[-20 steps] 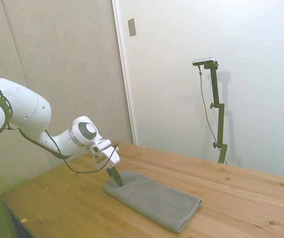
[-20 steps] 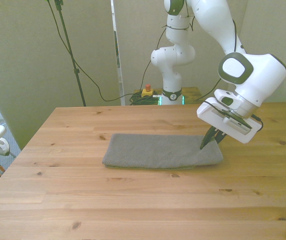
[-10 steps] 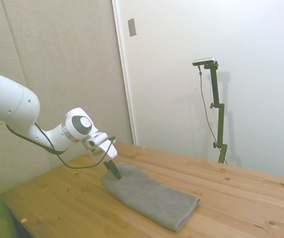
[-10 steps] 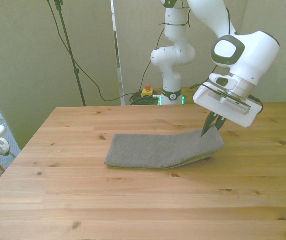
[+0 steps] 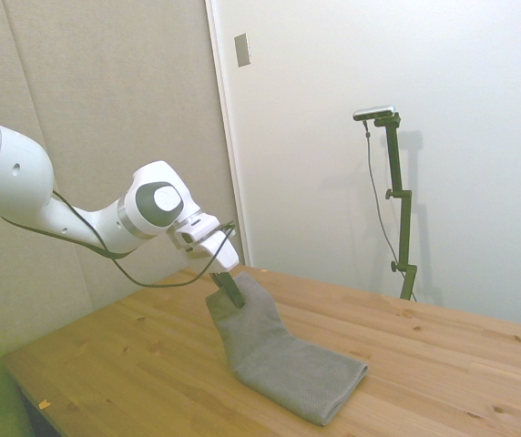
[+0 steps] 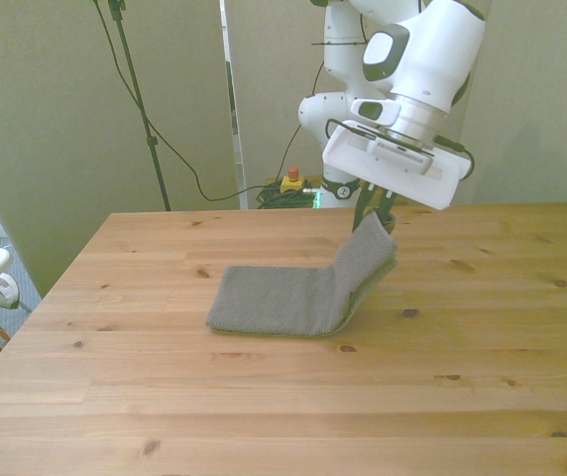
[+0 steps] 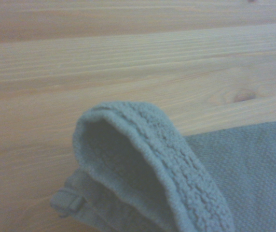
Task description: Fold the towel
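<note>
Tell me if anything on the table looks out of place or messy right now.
Nothing stands out. The pincer is shut on one end of the grey towel and holds it up off the wooden table, while the other end lies flat. That bend fits a fold under way. No spill or damage shows.
</note>
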Robot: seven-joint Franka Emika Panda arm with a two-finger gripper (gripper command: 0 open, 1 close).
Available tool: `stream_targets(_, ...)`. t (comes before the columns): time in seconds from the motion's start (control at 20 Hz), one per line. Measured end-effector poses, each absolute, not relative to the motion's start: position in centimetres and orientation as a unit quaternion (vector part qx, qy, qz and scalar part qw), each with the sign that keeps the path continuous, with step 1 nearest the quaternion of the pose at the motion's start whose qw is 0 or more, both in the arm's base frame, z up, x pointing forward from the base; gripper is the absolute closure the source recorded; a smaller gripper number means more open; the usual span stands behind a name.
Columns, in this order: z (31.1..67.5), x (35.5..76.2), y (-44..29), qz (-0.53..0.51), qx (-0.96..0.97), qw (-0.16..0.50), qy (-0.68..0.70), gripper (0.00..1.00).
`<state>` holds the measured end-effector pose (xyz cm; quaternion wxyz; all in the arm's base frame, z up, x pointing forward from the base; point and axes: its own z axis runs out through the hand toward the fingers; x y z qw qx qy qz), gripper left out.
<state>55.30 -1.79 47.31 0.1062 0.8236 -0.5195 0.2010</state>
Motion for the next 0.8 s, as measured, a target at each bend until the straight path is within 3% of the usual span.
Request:
stream_targets(0.3, 49.6, 54.0, -7.0, 0.196, 0.812, 0.081, -0.544, 1.00)
stream_targets(0.8, 47.4, 51.3, -15.2, 0.156, 0.807, 0.015, -0.570, 1.00)
